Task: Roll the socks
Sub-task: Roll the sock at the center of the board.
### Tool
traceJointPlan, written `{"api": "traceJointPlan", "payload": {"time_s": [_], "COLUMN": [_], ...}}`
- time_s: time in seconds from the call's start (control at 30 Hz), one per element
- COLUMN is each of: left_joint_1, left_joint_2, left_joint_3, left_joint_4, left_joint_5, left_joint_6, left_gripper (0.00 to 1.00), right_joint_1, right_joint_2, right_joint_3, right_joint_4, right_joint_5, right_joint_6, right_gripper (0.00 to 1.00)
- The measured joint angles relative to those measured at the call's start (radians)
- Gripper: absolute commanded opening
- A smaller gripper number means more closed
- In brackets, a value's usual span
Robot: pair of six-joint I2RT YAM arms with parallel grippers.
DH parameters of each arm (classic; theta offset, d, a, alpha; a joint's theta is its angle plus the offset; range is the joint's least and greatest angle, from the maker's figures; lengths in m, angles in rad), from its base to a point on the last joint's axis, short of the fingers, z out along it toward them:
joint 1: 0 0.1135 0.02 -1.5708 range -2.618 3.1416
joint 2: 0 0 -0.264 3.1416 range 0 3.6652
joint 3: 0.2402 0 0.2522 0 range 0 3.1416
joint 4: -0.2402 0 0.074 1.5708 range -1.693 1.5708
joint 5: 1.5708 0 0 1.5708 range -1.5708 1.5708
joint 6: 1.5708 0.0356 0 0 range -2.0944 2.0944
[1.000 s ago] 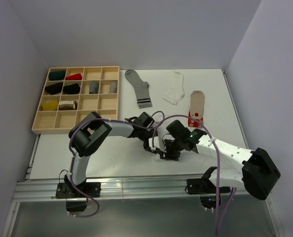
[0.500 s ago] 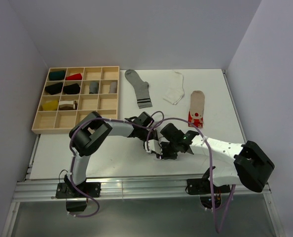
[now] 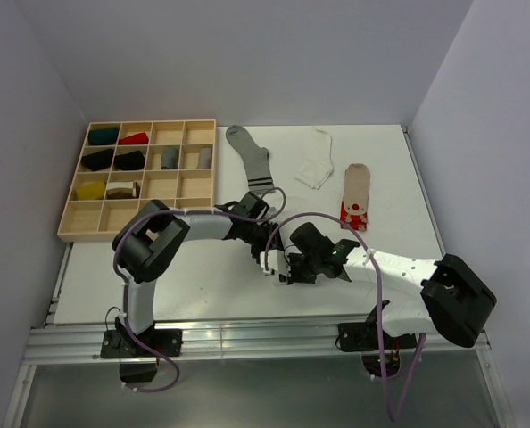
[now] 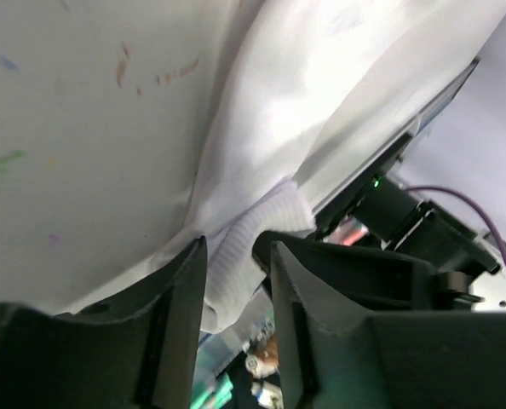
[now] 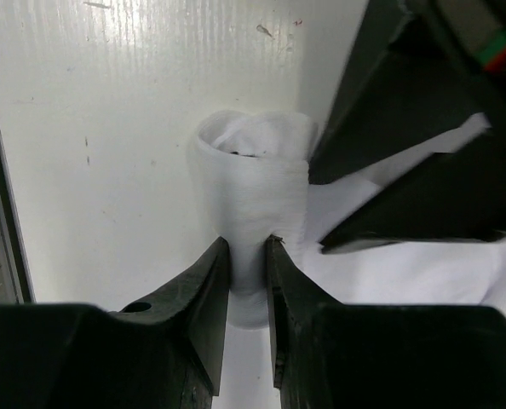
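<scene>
**Stock on the table, socks for rolling**

1. Right gripper: jaws narrow, clamped on the rolled white sock. The roll stands just past my fingertips with its open end showing. A loose tail of fabric trails off to the side, toward the other arm's dark fingers.
2. Left gripper: jaws partly apart, with the same sock's ribbed cuff lying between them. I cannot tell whether they pinch it or merely stand around it.
3. Beyond both grippers, lying flat and untouched: a grey striped sock nearest the left gripper, a flat white sock, and a beige sock with a red-and-white end past the right gripper.
4. Wooden tray: off to the left of the left gripper, with bundles in several compartments.

Progress, as I judge it: one roll is formed but its tail is not yet tucked or set down. Three socks are left to roll.
</scene>
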Motion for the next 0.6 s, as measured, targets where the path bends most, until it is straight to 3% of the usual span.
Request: {"api": "traceJointPlan", "payload": {"time_s": [0.37, 0.6], "left_joint_1": [0.042, 0.058], "left_joint_2": [-0.011, 0.106], "left_joint_3": [0.101, 0.276], "left_joint_4": [-0.094, -0.171], "left_joint_5": [-0.112, -0.161], "left_joint_6": [0.101, 0.225], "left_gripper": [0.45, 0.45], "right_joint_1": [0.002, 0.002], "right_joint_2": [0.015, 0.031], "right_joint_3": [0.002, 0.011], "right_joint_4": [0.023, 0.034], "right_joint_5": [0.000, 0.000], "right_joint_6": [-0.002, -0.003], "right_gripper": [0.15, 0.14]}}
